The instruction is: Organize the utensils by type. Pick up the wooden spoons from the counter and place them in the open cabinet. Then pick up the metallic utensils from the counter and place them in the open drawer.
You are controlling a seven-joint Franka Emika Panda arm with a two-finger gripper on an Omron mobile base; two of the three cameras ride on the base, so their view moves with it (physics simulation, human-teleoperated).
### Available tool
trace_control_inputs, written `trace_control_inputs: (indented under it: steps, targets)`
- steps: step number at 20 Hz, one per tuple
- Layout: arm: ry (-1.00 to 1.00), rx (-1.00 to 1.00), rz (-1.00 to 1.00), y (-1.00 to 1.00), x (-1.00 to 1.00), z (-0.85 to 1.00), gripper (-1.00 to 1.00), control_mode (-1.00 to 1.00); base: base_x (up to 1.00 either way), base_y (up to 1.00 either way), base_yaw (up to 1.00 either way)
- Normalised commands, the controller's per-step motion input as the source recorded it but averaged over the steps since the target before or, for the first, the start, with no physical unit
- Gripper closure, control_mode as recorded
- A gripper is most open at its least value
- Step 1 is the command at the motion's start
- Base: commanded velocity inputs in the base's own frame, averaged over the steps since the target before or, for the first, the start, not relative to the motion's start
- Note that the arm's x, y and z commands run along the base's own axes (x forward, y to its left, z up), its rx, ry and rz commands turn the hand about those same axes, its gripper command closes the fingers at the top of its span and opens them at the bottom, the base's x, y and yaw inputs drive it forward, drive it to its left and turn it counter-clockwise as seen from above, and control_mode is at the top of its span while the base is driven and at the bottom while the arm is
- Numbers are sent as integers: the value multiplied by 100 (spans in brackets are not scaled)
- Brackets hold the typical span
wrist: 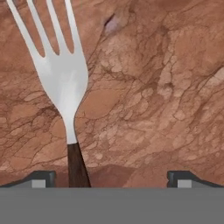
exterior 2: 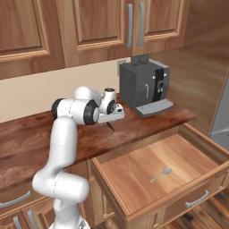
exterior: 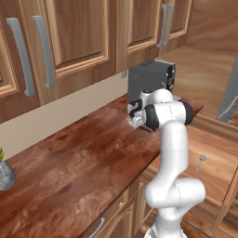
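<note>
My gripper (wrist: pixel 111 177) is open and hangs low over the dark reddish counter (wrist: pixel 153 87), pointing down at it. A fork (wrist: pixel 63 83) with metal tines and a dark handle lies flat on the counter. Its handle runs between my fingertips, nearer the left one (wrist: pixel 41 178), and nothing is gripped. From the base, the gripper (exterior: pixel 135 118) (exterior 2: pixel 117 114) sits just in front of the coffee machine. The open drawer (exterior 2: pixel 134 174) (exterior: pixel 218 169) stands pulled out below the counter edge, with a grey metal spoon (exterior 2: pixel 162 174) (exterior: pixel 201 161) lying on its bottom. The wooden spoons and the open cabinet are out of view.
A dark grey coffee machine (exterior: pixel 151 79) (exterior 2: pixel 144 85) stands at the counter's far end, close behind the gripper. Closed wall cabinets (exterior: pixel 79 37) hang above. A grey pot (exterior: pixel 4 175) sits at the counter's left. A broad stretch of counter (exterior: pixel 83 158) lies to the left of the arm.
</note>
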Motion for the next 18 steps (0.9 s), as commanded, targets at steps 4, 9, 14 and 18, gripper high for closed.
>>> trace_control_inputs:
  steps: [4,9,14,18]
  targets:
    - [0,0,0,5,-13,-31,-100,-100,0,0,0]
    - [-11,-3,0,20,-32,-24,-100,-100,0,0,0]
    - [-6,0,0,1,-16,-27,-100,-100,0,0,0]
    - [-6,0,0,0,-20,-29,-100,-100,0,0,0]
